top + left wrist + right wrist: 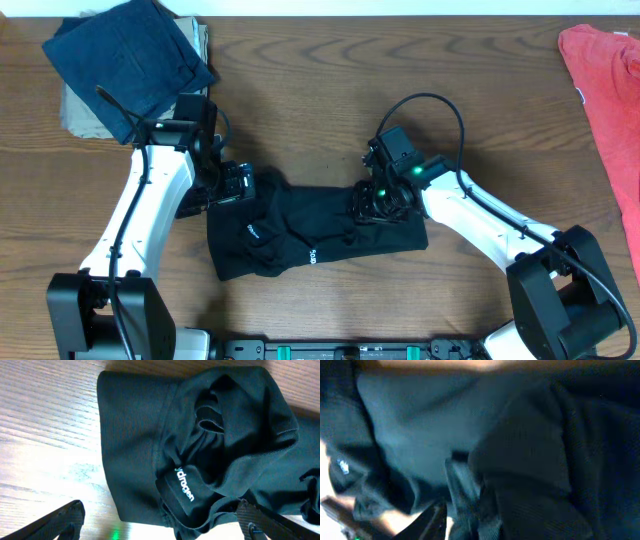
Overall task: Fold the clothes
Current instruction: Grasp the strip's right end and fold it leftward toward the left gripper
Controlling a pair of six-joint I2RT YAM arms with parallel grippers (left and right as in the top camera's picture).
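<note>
The clothes, one black T-shirt (310, 232), lie bunched in a rough rectangle at the table's middle. White lettering (184, 485) shows on a fold in the left wrist view. My left gripper (236, 184) sits at the shirt's upper left corner and is open. Its fingers (56, 522) stand wide apart over the shirt's edge and grip nothing. My right gripper (372, 203) is pressed down into the shirt's upper right part. In the right wrist view dark fabric (520, 450) fills the frame. One finger (431, 521) shows beside a fold, and the other in the lower left corner.
A navy folded garment (130, 58) rests on a beige one (78, 112) at the back left corner. A red garment (612, 90) lies along the right edge. Bare wooden table (490, 110) stretches behind the shirt.
</note>
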